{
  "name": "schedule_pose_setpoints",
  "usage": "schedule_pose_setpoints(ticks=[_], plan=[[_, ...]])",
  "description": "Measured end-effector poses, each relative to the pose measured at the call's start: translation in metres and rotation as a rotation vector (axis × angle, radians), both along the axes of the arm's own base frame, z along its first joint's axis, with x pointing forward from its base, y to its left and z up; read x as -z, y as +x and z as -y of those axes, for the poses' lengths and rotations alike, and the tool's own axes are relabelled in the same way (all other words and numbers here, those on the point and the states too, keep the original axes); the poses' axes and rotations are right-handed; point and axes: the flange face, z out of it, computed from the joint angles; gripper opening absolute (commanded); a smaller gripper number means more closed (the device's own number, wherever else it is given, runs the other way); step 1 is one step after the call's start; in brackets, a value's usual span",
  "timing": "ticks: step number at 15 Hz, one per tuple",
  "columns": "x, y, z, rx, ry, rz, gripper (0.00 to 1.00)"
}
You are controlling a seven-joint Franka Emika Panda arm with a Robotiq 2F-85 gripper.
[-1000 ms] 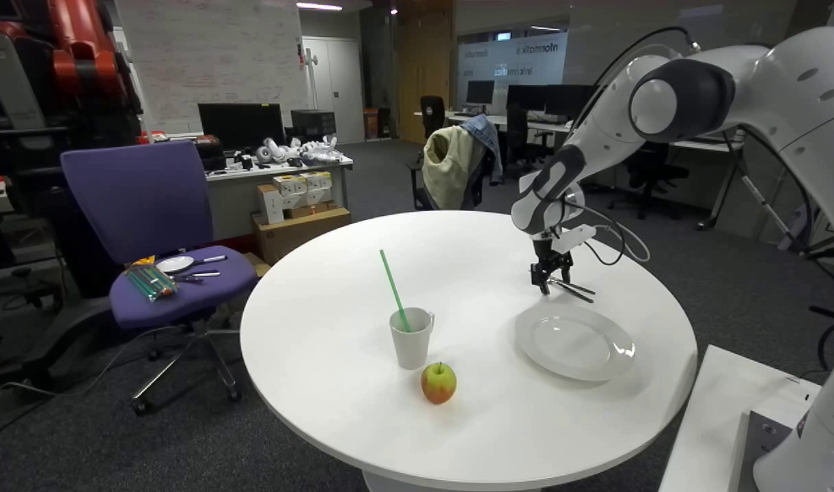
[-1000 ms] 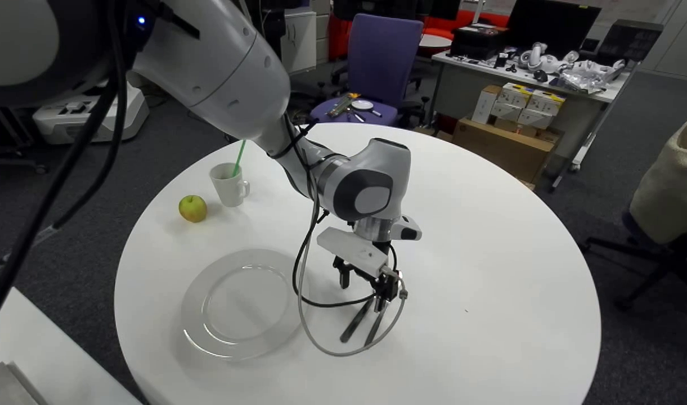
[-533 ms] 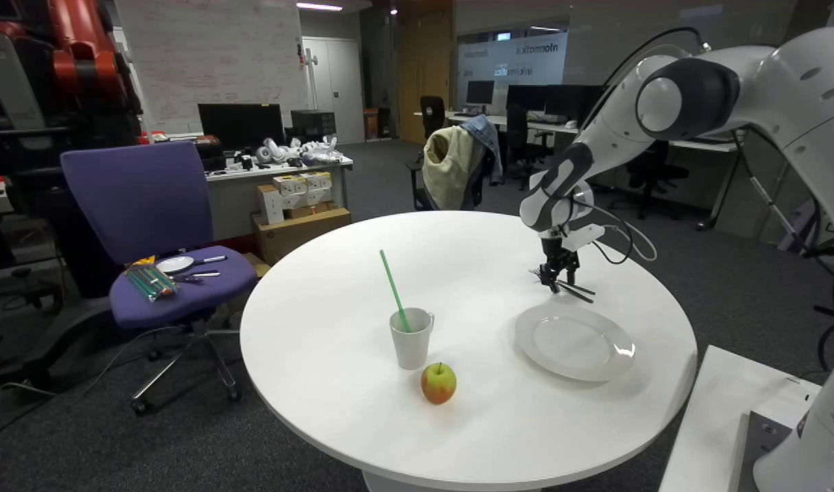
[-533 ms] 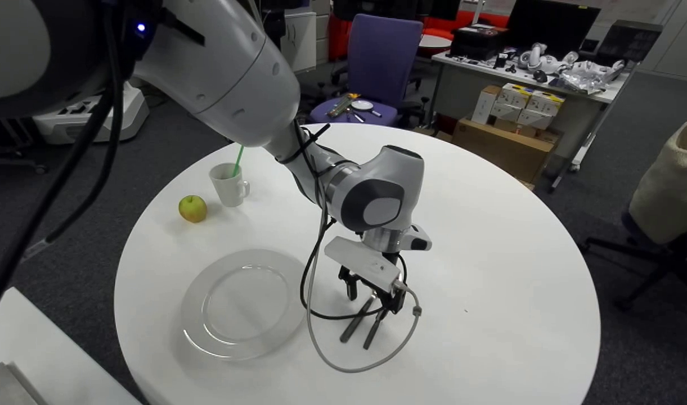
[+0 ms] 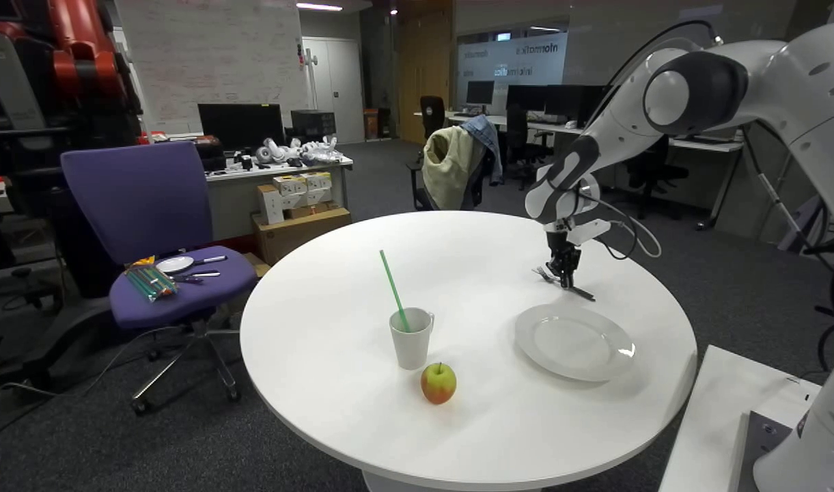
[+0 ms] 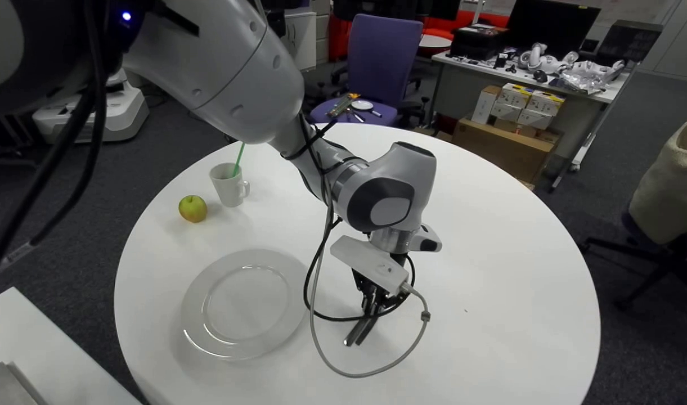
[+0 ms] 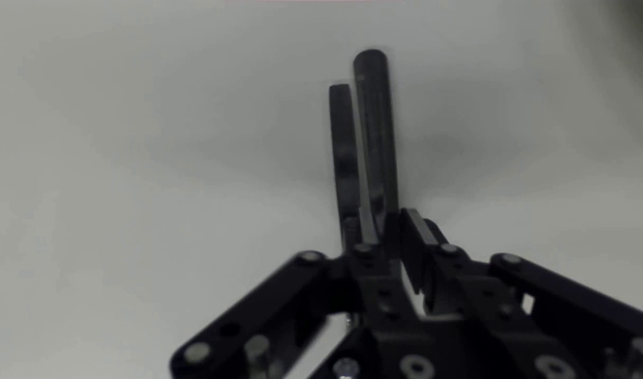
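My gripper (image 7: 388, 227) is low at the table, its jaws drawn nearly together. Between its pads runs a thick, rounded dark handle (image 7: 375, 105), apparently pinched. A flatter dark handle (image 7: 344, 137) lies close along its left side, outside the left finger. In an exterior view, fork tines (image 5: 544, 275) poke out beyond the gripper; which handle belongs to them I cannot tell. Both handles (image 6: 361, 331) extend out from under the gripper in an exterior view. The other utensil's head is hidden. A white plate (image 5: 574, 342) lies beside the gripper.
A white mug (image 5: 411, 350) with a green straw (image 5: 392, 283) stands on the round table (image 5: 335, 287), near an apple (image 5: 438, 383). A cable (image 6: 320, 360) loops from the wrist down close to the handles. A purple chair (image 5: 184, 287) stands beyond the table's edge.
The gripper has shifted over the handles, to the right in both exterior views. Its jaws have gone from wide apart to nearly together, and the two handles now lie closer side by side.
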Motion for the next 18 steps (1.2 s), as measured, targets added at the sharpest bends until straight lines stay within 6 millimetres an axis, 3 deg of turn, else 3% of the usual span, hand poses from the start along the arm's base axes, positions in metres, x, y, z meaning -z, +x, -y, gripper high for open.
schedule_pose_setpoints(ticks=[11, 18], plan=[[-0.003, 0.009, -0.01, 0.019, 0.014, 0.034, 0.03], [-0.006, 0.006, -0.032, 0.069, -0.037, 0.124, 0.03]])
